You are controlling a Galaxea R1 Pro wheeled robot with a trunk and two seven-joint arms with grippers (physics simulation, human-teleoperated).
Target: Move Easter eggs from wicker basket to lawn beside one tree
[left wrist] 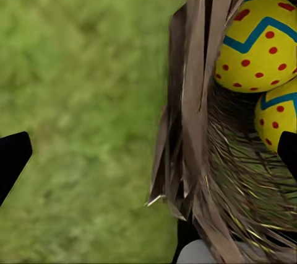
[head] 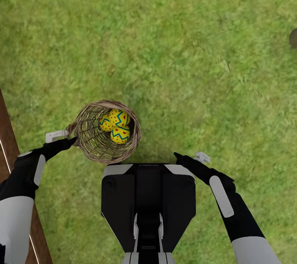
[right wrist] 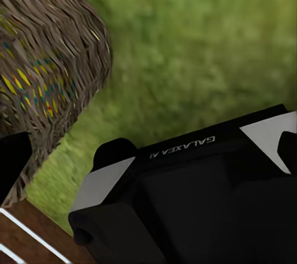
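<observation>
Head view: wicker basket point(head: 105, 131) upright on the lawn point(head: 185, 49), just ahead of the robot's trunk; three Easter eggs point(head: 116, 125) inside, clustered toward the far right wall, one partly hidden. Left gripper point(head: 62, 136) at the basket's left rim; right gripper point(head: 201, 157) apart over grass, jaw state unreadable.

Left wrist view: fingers point(left wrist: 12, 155) spread wide, straddling the basket wall; two eggs visible, yellow, red-dotted, blue zigzag.

Right wrist view: basket weave blurred, egg colours showing through.
</observation>
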